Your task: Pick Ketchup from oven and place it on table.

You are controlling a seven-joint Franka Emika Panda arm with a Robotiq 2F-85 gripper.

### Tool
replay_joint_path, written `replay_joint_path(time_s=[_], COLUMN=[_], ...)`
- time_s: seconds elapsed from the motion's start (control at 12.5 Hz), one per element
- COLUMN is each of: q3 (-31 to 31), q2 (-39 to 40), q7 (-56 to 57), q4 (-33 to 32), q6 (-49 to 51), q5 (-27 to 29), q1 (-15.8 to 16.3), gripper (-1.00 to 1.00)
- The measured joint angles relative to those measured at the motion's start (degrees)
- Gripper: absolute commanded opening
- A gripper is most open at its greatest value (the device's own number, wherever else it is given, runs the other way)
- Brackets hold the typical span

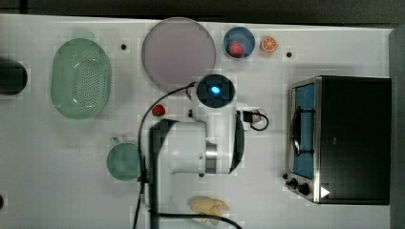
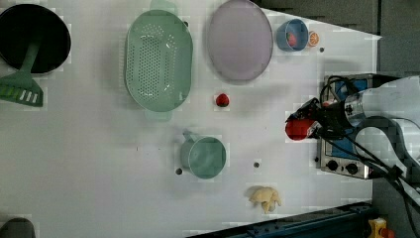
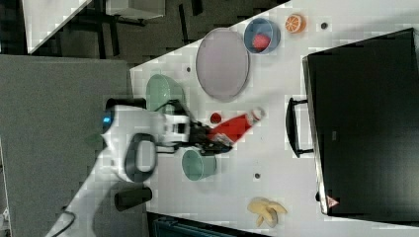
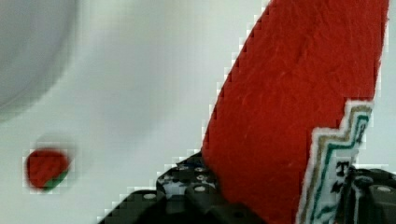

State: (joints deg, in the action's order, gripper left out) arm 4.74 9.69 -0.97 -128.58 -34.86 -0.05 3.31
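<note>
My gripper (image 3: 216, 140) is shut on the Ketchup (image 3: 233, 126), a slim red bottle with a white cap. The bottle is tilted, its cap pointing toward the oven (image 3: 365, 123). It hangs over the white table (image 3: 276, 163), between the green cup (image 3: 198, 165) and the oven's handle (image 3: 291, 126). In the wrist view the Ketchup (image 4: 299, 93) stands close, with its white label between the black fingers (image 4: 201, 186). In the left view the Ketchup (image 2: 298, 129) sits in my gripper (image 2: 311, 124), just before the oven (image 2: 341, 156). The top view has the oven (image 1: 351, 138) with its blue glass door shut.
A strawberry (image 1: 158, 110), a green cup (image 1: 124, 161), a green colander (image 1: 81, 78), a purple plate (image 1: 178, 53), a blue bowl (image 1: 238, 42), an orange slice (image 1: 269, 44) and a yellow bunch (image 1: 209, 206) lie on the table. A black pan (image 2: 32, 37) and a green spatula (image 2: 20, 89) sit at the left view's left.
</note>
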Motion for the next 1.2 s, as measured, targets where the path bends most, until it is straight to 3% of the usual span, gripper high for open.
replay_joint_path(time_s=[0.32,0.4,0.64,0.96,1.2], q3=[1.08,1.20,0.26,-0.07,-0.42], q2=[6.20,8.67,12.54,11.73,2.92], q7=[0.00,0.00,0.01,0.00,-0.01], q4=[-5.04,-4.59,-6.60,-9.29,-8.73], q6=[-16.09,-19.70,-23.95,-21.74,-18.80], q5=[-0.46,0.13,0.89,-0.04,-0.04], q1=[-1.65,-1.47,-1.34,-0.95,-0.79], gripper=[0.29,0.38,1.00,1.00,1.00])
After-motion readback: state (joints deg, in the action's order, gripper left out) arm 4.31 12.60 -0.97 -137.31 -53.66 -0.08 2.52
